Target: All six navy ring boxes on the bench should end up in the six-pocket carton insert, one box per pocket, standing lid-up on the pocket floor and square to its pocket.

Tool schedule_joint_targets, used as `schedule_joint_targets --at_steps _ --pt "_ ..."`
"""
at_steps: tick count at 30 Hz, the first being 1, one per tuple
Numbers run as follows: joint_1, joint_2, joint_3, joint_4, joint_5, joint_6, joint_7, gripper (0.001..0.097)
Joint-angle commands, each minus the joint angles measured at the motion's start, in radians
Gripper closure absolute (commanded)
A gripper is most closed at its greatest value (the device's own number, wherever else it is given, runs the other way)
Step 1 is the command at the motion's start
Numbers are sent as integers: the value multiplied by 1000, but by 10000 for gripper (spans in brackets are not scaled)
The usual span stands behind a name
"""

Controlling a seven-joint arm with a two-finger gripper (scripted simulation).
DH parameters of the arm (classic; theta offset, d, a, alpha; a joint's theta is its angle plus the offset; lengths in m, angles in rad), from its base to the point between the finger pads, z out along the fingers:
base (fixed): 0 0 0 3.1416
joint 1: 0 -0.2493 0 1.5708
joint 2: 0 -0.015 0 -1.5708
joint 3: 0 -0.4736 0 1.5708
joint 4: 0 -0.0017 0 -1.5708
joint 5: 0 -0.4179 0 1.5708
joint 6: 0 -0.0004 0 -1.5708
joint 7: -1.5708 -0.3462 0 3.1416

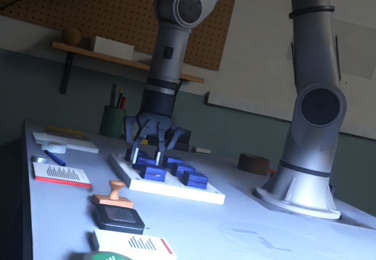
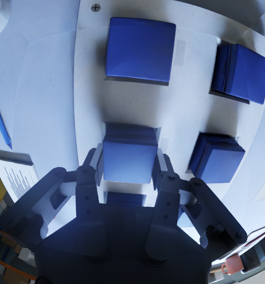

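In the middle of the bench lies the white six-pocket carton insert (image 1: 167,181). Navy ring boxes sit in its pockets. The near-left box (image 1: 153,172) and the near-right box (image 1: 194,179) stand at the front. A middle-right box (image 2: 215,156) sits slightly turned in its pocket. A far-right box (image 2: 240,72) shows its seam on one side. My gripper (image 2: 128,161) is down over the middle-left pocket. It is closed on the navy ring box (image 2: 127,159) there.
A green pen cup (image 1: 112,121) stands behind the insert. A wooden stamp (image 1: 114,193) by a black pad (image 1: 119,218) lies in front. Papers, a blue pen (image 1: 54,158) and a tape roll (image 1: 54,146) lie to the left. The robot base (image 1: 301,190) stands to the right.
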Motion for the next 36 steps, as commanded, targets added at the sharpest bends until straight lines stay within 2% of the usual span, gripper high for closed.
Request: schedule_joint_targets --at_steps 1,8,22,28,36 --pt "0 -1 0 -1 0 0 0 461" --pt "0 -1 0 -1 0 0 0 331" --pt "7 -12 -7 -7 -12 14 11 331" --pt "42 -68 -35 -37 -68 86 63 331" --pt "97 -177 -66 -115 -171 243 161 331"
